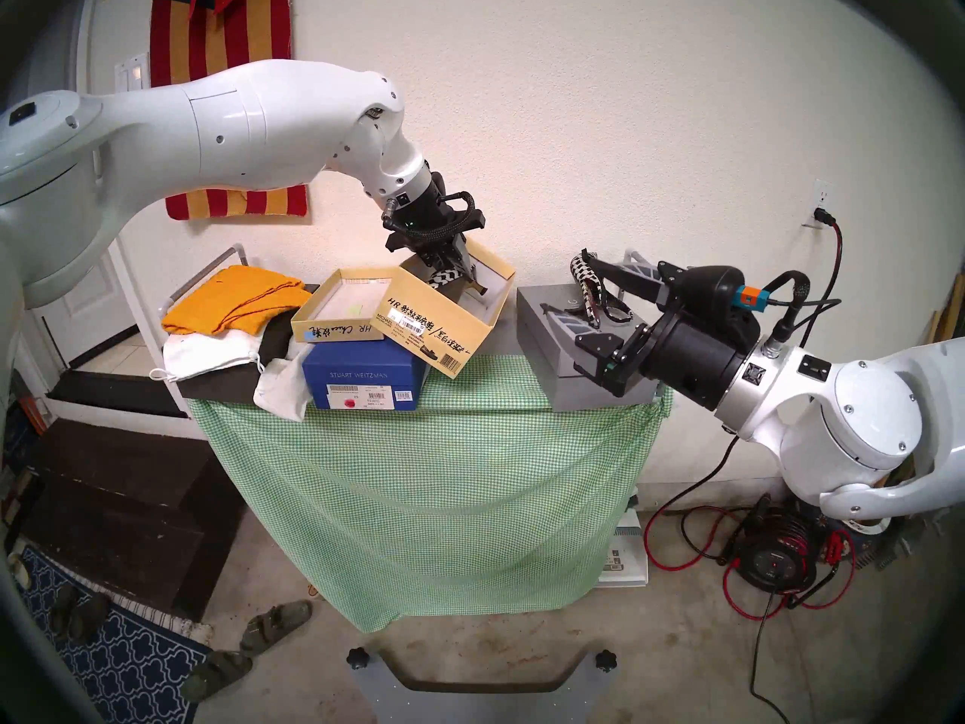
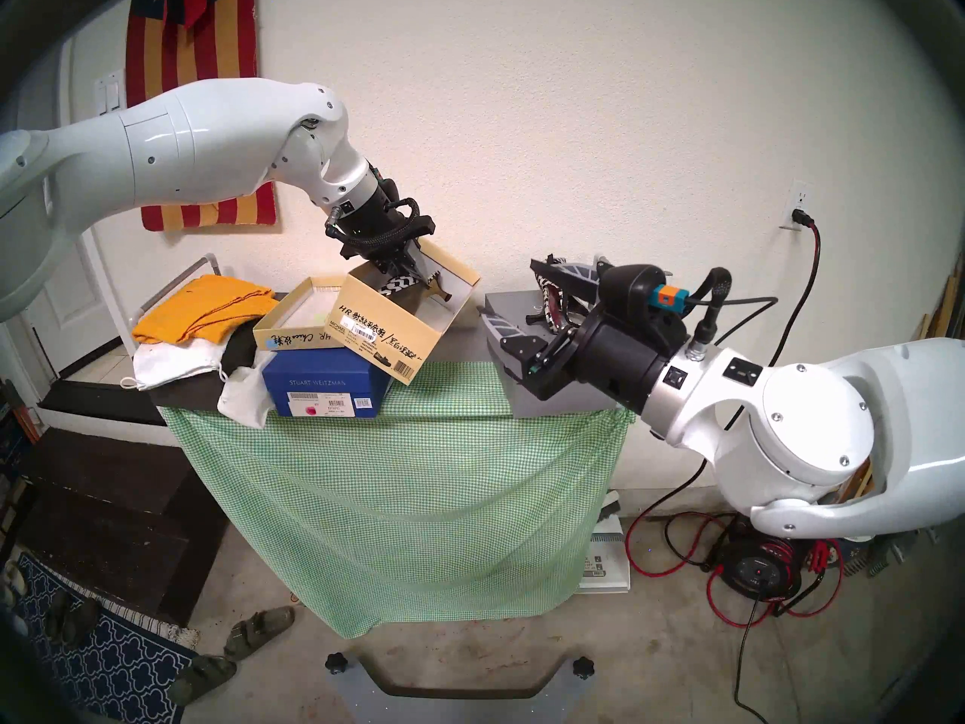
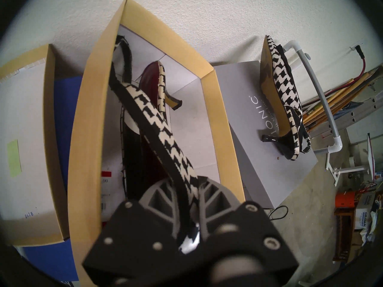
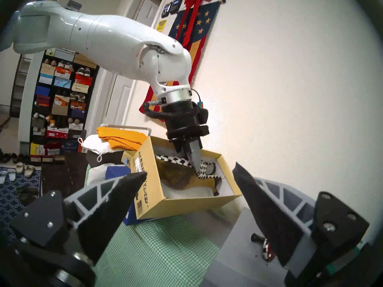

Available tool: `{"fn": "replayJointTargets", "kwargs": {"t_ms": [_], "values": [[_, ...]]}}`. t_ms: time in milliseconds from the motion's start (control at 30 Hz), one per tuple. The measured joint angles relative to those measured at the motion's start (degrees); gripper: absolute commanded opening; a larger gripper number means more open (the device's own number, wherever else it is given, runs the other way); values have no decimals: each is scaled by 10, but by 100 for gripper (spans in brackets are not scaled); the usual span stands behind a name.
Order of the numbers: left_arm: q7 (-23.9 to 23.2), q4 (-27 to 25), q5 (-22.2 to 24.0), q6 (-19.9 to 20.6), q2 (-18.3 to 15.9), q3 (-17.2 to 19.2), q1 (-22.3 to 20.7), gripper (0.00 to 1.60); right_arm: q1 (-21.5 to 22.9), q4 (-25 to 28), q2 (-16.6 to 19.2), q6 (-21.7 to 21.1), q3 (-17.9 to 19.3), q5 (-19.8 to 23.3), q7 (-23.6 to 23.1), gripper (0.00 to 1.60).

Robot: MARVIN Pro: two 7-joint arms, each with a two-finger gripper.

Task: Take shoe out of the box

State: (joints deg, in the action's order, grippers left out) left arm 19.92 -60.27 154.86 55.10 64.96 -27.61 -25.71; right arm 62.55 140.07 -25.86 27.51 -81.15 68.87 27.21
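The tan cardboard box [image 1: 418,326] [image 2: 376,336] [image 4: 145,189] sits tilted on a blue box, its white inside showing. A black-and-white patterned heeled shoe [image 1: 444,279] [image 3: 165,131] [image 4: 176,160] lies inside it. My left gripper [image 1: 449,266] [image 3: 187,183] [image 4: 195,166] reaches down into the box and is shut on the shoe's patterned upper edge. A matching shoe [image 1: 587,284] [image 3: 284,89] [image 4: 267,251] lies on its side on a grey box [image 1: 590,394] [image 3: 259,156] to the right. My right gripper [image 1: 569,285] [image 2: 509,289] hangs open beside that shoe, holding nothing.
A shallow tan lid [image 1: 334,331] leans against the box's left side, over the blue Stuart Weitzman box [image 1: 360,373]. An orange cloth [image 1: 235,294] and white bags lie at the far left. A green checked cloth [image 1: 444,472] drapes the table. The wall is close behind.
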Motion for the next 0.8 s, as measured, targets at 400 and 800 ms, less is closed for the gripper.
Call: {"fn": "replayJointTargets", "kwargs": {"t_ms": [400, 800], "values": [[-7, -10, -9, 0, -1, 1, -1, 0, -46, -5, -55, -21, 73, 30, -12, 160], [-14, -12, -16, 0, -7, 0, -1, 0, -94, -38, -120, -33, 147, 63, -27, 160]]}}
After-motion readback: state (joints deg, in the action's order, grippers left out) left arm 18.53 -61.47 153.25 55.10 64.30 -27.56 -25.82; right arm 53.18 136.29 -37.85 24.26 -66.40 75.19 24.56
